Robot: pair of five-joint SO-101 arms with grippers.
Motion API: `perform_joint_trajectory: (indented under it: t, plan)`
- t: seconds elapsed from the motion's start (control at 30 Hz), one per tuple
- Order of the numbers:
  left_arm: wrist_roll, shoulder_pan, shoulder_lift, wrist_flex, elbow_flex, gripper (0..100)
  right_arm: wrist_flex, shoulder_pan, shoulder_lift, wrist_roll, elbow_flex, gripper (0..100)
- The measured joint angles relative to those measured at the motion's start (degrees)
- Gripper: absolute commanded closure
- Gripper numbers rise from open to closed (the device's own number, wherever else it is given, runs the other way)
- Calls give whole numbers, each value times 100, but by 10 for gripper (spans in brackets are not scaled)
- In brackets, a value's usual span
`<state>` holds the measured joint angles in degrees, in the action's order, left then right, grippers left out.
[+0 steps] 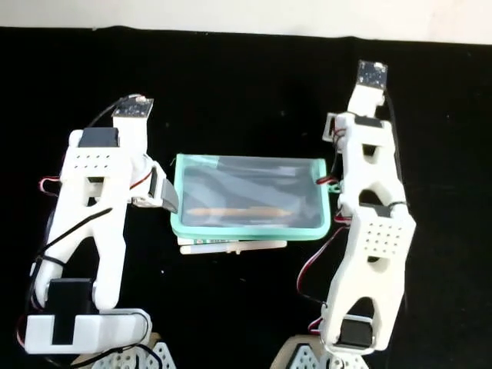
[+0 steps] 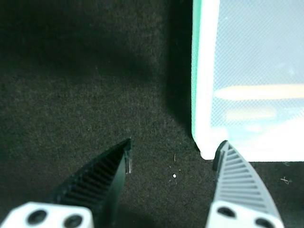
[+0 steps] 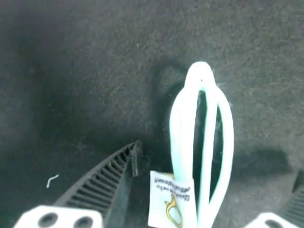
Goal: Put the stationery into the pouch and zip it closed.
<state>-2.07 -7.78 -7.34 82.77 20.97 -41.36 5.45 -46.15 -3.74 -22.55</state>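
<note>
A black cloth (image 1: 246, 84) covers the table, and a pale strip (image 1: 307, 15) runs beyond the cloth's far edge. A tiny white speck (image 2: 175, 176) and a short pale thread (image 3: 52, 180) lie on the cloth.

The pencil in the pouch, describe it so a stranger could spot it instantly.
On the black table, a clear mint-edged pouch lies at the centre. Inside lies the pencil, slim and orange, unlike the white pieces poking out under the pouch's near edge.

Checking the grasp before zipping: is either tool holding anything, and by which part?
Nothing is held. The left tool is open at the pouch corner; the right tool is open around the pouch's end loop.
</note>
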Motion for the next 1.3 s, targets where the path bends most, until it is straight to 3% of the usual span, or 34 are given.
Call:
perform_joint_trajectory:
  t: [0.17,0.37,0.67,1.13,1.3]
  plan:
    - [0,0,0,0,0,712,-923,9,-185,9,-677,993]
    - [-9,0,0,0,0,712,-1319,97,-325,18,-923,992]
    - [0,-18,0,0,0,712,-2901,79,-176,18,-1530,993]
    - [0,-18,0,-44,0,712,-5187,44,818,18,-3938,993]
    - [0,-18,0,-158,-88,712,-5855,-334,1152,18,-5002,993]
